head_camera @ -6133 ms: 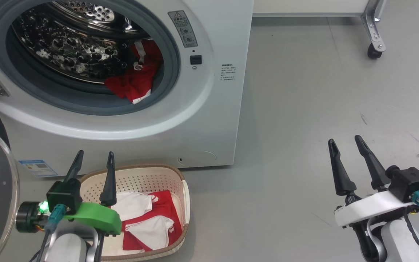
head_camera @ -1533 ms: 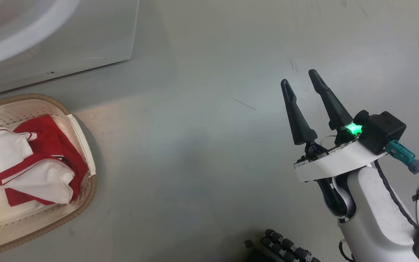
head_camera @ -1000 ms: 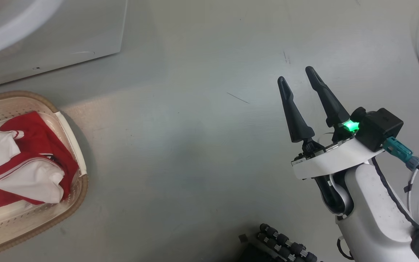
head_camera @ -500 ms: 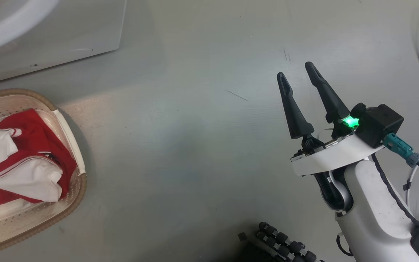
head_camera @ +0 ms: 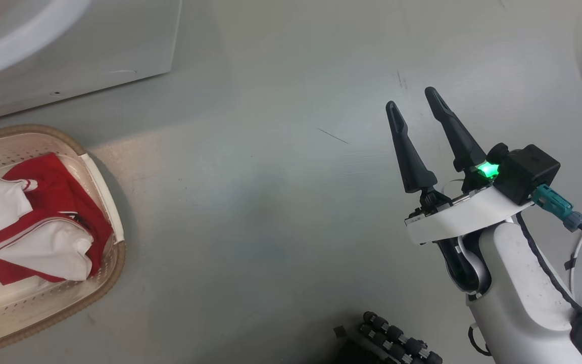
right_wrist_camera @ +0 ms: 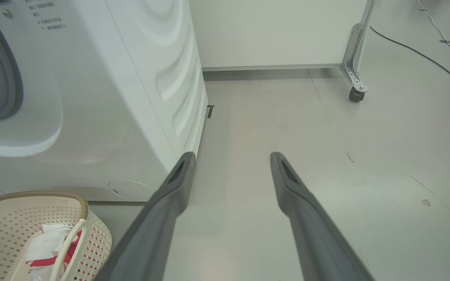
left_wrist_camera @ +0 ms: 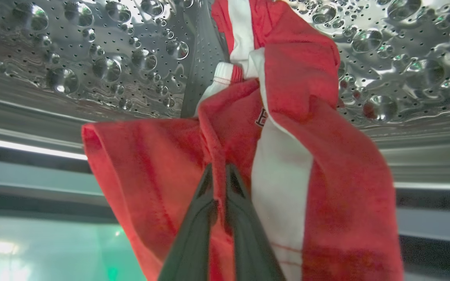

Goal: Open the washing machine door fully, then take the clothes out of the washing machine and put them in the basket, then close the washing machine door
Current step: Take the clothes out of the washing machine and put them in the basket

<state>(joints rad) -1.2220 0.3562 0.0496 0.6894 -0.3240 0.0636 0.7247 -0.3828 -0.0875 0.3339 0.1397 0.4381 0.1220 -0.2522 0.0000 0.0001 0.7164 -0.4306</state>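
Since a few seconds back, my left hand (left_wrist_camera: 220,170) has gone from hovering spread above the basket (head_camera: 100,191) to deep in the drum (left_wrist_camera: 92,58) of the washing machine (right_wrist_camera: 131,97). It is now pinched tight on a narrow ridge of a red-and-white garment (left_wrist_camera: 295,117). My right hand (head_camera: 409,97) is spread wide and empty over the floor (head_camera: 250,202), well apart from the basket, where other clothes (head_camera: 53,202) already lie.

The grip takes only a thin fold, so I judge the cloth could slide free as I pull back. The far end rests against the drum wall and might snag there or drag at the mouth. A loose tail could also miss the basket.

In my left wrist view the garment's long axis runs along my fingers, its white stripe following that line. The far end points deeper into the drum, and the near end droops past my fingers.
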